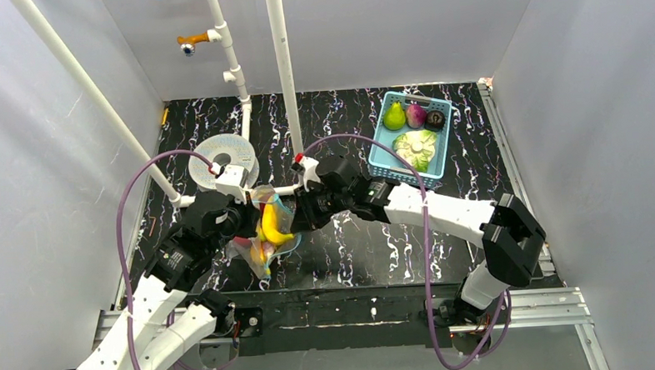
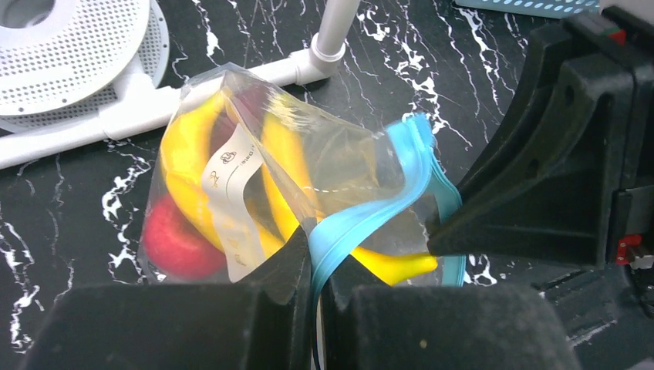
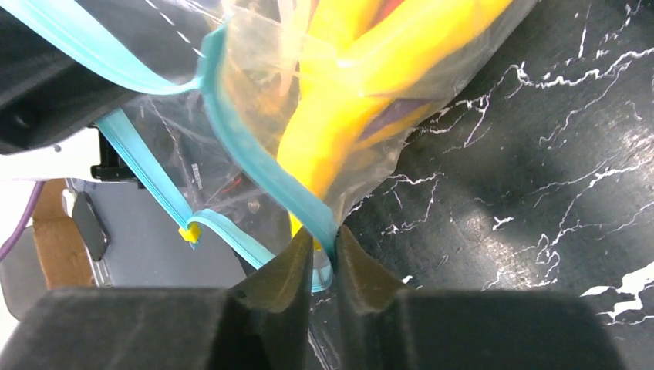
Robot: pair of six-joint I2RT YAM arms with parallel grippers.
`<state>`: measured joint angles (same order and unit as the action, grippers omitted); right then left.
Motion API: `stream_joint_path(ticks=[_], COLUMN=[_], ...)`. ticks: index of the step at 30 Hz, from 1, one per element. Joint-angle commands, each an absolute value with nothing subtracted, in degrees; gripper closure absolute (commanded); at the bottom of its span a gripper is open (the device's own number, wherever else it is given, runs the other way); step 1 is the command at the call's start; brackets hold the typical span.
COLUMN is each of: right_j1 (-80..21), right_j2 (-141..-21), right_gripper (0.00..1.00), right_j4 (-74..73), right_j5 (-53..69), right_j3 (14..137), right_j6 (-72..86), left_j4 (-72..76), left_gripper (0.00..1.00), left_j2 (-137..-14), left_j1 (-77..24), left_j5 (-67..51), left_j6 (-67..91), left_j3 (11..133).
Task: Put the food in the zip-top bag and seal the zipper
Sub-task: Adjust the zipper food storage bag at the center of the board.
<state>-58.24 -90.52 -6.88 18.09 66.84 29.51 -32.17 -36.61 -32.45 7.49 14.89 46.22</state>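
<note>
Left tool and right tool both pinch the narrow light-blue zipper strip of the crinkly clear plastic bag, held between them over the black marbled surface. Anchor one, slide the other along, keeping the glossy yellow banana clear.

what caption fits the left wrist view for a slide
Left hand pinches the blue zipper of the fruit-filled zip-top bag.

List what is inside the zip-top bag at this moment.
Through the clear zip-top bag show a yellow banana, a second yellow piece and a red apple. The white label, folds and zipper cover the rest, so more may be hidden.
</note>
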Motion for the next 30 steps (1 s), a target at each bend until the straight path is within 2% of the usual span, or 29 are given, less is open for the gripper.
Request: stream_joint_path(ticks=[1,2,3,10,11,13,17,18,20,25,30], right_j1=[-58.45,-58.46,-58.48,-58.36,-58.36,-58.34,-57.57,-57.33,-56.97,-57.03,-56.72], right_j2=[-90.2,-90.65,-91.05,-91.3,-91.15,-91.35,-95.64,-97.27,-99.91,-98.14,-95.36], right_gripper=[0.88,0.96,0.99,0.99,0.98,0.88,0.85,0.86,0.98,0.99,0.99], right_j4=[-10.51,-13.52,-17.31,-32.2,-32.25,-31.75,-32.32,-33.19,-35.43,-39.28,-35.72], right_j5=[18.39,18.87,18.91,21.82,21.86,21.39,19.67,19.83,21.07,22.33,22.84], right_j3=[75.65,78.23,81.31,93.02,92.83,91.75,90.76,91.27,93.25,98.46,95.98], right_j6=[30.27,30.35,30.44,32.61,32.34,31.34,28.01,27.35,26.22,23.92,23.35], left_j4=[-35.41,-38.22,-41.9,-58.41,-58.7,-56.56,-52.35,-52.38,-53.49,-55.35,-47.9], left_gripper=[1.0,1.0,1.0,1.0,1.0,1.0,1.0,1.0,1.0,1.0,1.0], left_j2=[-37.7,-38.64,-39.91,-47.69,-48.01,-47.57,-48.44,-49.49,-51.9,-52.82,-44.83], left_j1=[-32.6,-32.56,-32.56,-32.61,-32.61,-32.61,-32.61,-32.61,-32.61,-32.61,-32.6], left_j5=[3.9,3.41,3.47,0.04,0.0,0.04,2.03,2.72,3.53,3.84,5.57], left_j6=[18.92,20.57,22.44,30.99,31.67,33.1,35.25,35.56,36.05,37.3,37.85], left_j3=[49.75,52.45,56.48,72.9,72.63,68.86,61.37,60.94,62.45,69.93,63.4])
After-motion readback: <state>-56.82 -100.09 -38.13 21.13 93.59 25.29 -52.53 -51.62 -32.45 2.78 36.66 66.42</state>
